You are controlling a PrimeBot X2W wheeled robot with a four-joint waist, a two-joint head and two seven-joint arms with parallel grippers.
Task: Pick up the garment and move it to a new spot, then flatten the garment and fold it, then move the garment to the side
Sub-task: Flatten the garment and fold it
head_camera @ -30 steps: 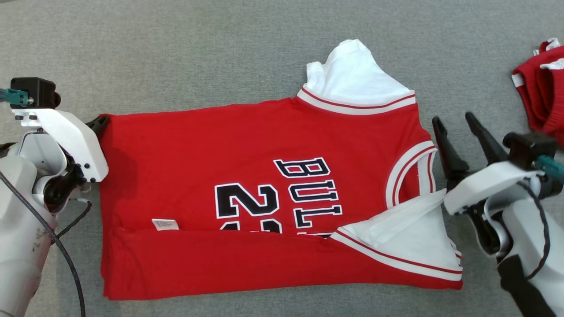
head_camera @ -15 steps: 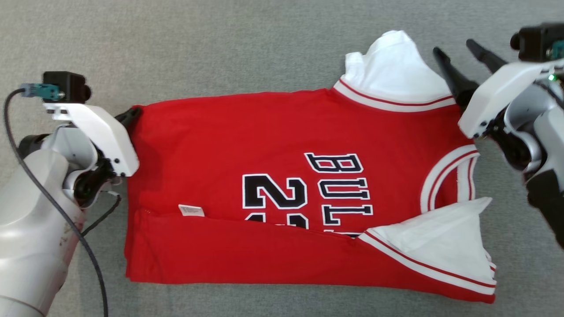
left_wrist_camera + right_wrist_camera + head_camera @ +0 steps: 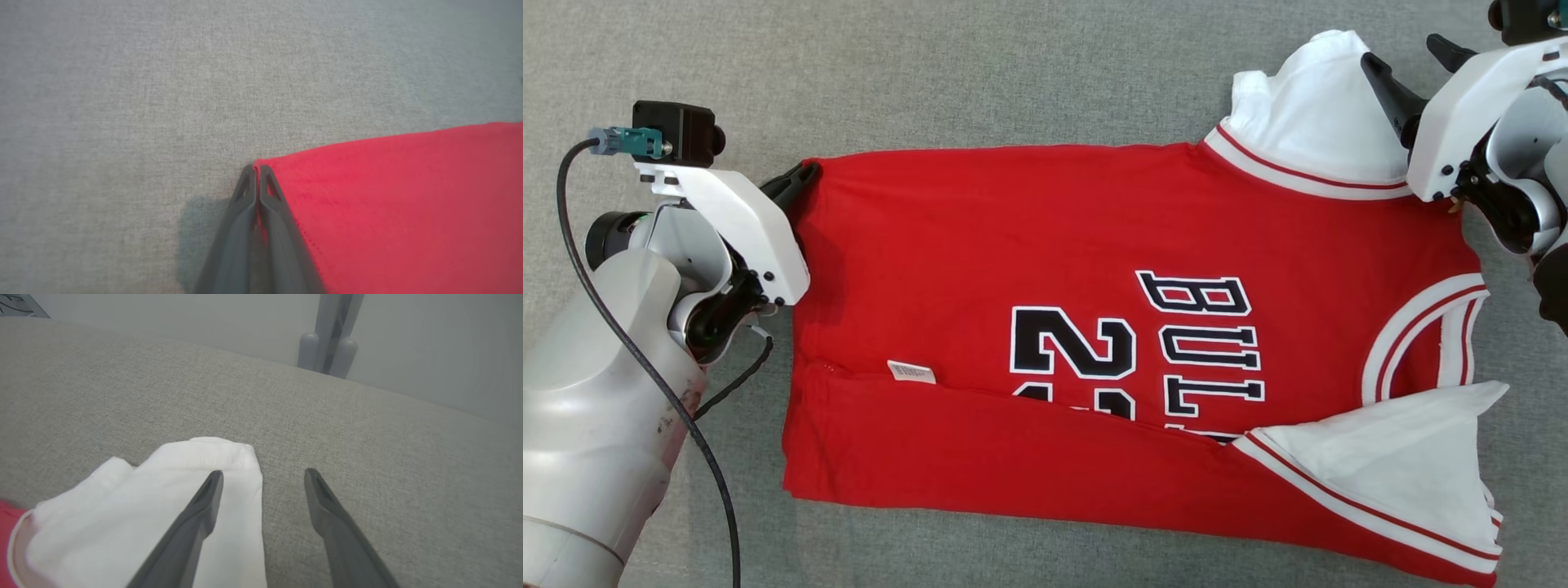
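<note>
Lettering first: in the head view you can read "BUL" in black, white-edged block capitals on the garment (image 3: 1013,245), beside a "2" and part of another digit. The rest is hidden under a folded-over red flap. A small white label (image 3: 911,372) sits at that fold, its print too fine to read. The garment is a smooth red jersey with white-and-red striped trim and white sleeves, lying flat on the grey woven desk (image 3: 1013,73). The left end effector (image 3: 809,170) is at its far left corner; the right end effector (image 3: 1401,51) is by the upper sleeve.

Your left wrist view shows the left end effector (image 3: 256,168) pressed together, apparently nipping the garment (image 3: 408,204) at its corner.

Your right wrist view shows the right end effector (image 3: 263,473) spread wide, one finger over the soft, stitched white sleeve (image 3: 163,490), the other over the desk (image 3: 367,437).
</note>
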